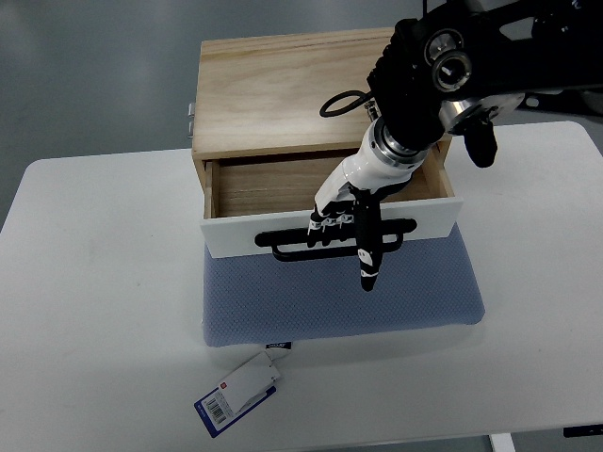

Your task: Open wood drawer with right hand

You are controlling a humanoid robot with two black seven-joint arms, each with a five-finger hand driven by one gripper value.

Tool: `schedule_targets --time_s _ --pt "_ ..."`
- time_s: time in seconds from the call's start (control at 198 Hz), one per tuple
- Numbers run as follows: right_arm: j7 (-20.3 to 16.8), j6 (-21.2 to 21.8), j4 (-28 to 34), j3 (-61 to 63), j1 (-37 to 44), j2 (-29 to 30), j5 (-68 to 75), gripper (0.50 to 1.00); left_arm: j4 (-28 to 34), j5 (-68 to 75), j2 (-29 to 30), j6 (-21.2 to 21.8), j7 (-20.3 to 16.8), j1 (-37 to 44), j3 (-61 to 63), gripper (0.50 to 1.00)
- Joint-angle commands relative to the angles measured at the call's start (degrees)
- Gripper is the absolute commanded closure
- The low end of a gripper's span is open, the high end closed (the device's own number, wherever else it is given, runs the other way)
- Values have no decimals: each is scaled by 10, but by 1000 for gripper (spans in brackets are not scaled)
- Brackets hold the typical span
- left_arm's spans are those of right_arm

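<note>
A light wooden box (283, 89) stands at the far side of a white table, on a blue-grey mat (339, 297). Its drawer (273, 184) is pulled partly out toward me and looks empty inside. The drawer has a white front (236, 234) with a black bar handle (292, 247). My right hand (344, 231) reaches down from the upper right. Its fingers (325, 226) are curled over the handle, and one black finger (367, 264) points down past it over the mat. The left arm does not show.
The white table (94, 282) spreads wide on both sides of the box. A white and blue tag (240, 391) hangs from the mat's near edge. A metal latch (191, 118) sits on the box's left side. Grey floor lies beyond.
</note>
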Motion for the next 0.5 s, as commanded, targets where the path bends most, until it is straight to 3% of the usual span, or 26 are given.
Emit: schedule_targets --time_s 0.0,0.247,0.469,0.494 --pt "0 -4 4 0 0 -2 -6 556 0 0 0 0 0 0 0 500" --pt "-1 4 2 33 10 -26 -3 556 0 0 0 0 0 0 0 500" --pt "-1 10 -12 84 40 -98 2 556 -1 0 0 0 0 0 2 500" --pt "0 9 -24 104 41 -131 3 556 -1 0 0 0 0 0 3 500"
